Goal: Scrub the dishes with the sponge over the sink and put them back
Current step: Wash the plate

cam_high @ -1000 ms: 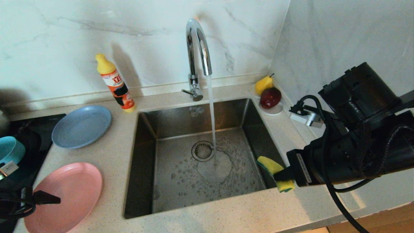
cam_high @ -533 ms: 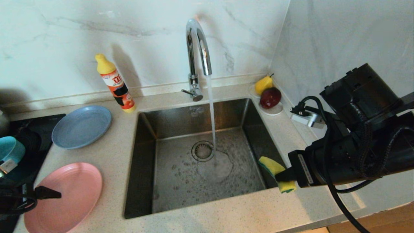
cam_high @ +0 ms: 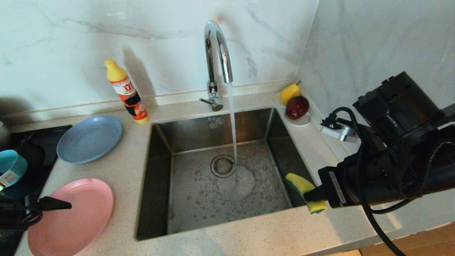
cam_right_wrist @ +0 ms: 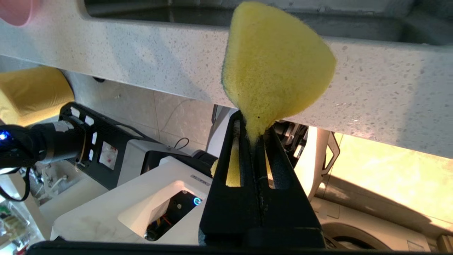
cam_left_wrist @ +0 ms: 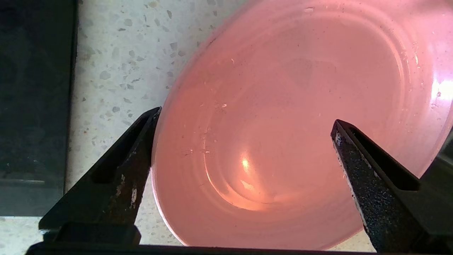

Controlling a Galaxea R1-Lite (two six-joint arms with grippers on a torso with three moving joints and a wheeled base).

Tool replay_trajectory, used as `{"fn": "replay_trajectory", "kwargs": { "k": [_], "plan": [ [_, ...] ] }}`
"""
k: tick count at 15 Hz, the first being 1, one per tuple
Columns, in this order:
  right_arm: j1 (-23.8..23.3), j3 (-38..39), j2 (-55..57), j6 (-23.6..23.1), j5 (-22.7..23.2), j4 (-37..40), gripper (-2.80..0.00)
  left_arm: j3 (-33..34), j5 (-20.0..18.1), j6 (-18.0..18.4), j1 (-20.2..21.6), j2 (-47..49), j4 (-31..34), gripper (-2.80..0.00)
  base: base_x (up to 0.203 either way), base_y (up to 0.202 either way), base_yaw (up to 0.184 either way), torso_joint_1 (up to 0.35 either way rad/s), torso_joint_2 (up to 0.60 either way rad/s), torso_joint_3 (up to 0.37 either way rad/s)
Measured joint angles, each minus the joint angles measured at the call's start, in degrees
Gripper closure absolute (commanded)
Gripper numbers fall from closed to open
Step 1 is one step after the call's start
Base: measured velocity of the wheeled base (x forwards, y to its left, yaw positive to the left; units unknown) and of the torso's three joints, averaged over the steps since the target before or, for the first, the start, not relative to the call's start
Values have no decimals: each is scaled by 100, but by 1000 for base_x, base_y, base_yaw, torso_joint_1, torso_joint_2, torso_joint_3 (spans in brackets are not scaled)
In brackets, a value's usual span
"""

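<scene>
The pink plate [cam_high: 78, 217] lies on the counter left of the sink [cam_high: 160, 170], and the blue plate [cam_high: 89, 138] sits behind it. At the far left stands the teal bowl [cam_high: 12, 165]. My left gripper [cam_high: 53, 205] is open low over the pink plate [cam_left_wrist: 283, 106]. In the left wrist view the left gripper [cam_left_wrist: 247, 115] has one finger at the plate's rim and the other above its inside. My right gripper [cam_high: 309, 195] is shut on the sponge [cam_high: 300, 183], by the sink's front right corner. Seen from the right wrist, the sponge [cam_right_wrist: 276, 60] bulges out of the right gripper [cam_right_wrist: 253, 122].
Water runs from the chrome tap [cam_high: 215, 53] onto the sink floor near the drain [cam_high: 223, 165]. A detergent bottle [cam_high: 126, 92] stands behind the blue plate. A pear [cam_high: 289, 92] and a red apple [cam_high: 298, 106] rest on a white saucer [cam_high: 302, 122] in the back right corner. A black cooktop [cam_high: 35, 167] is at the left.
My left gripper has edged slightly right over the pink plate's rim. The right arm with the sponge has barely moved.
</scene>
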Motion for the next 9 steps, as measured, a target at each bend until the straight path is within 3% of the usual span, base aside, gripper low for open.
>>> {"fn": "replay_trajectory", "kwargs": {
  "k": [9],
  "plan": [
    [-128,-50,-39,-22,-2,-4,0,28,40,-2,0,98,-238,-280,0,0,0,0,0,0]
  ]
}}
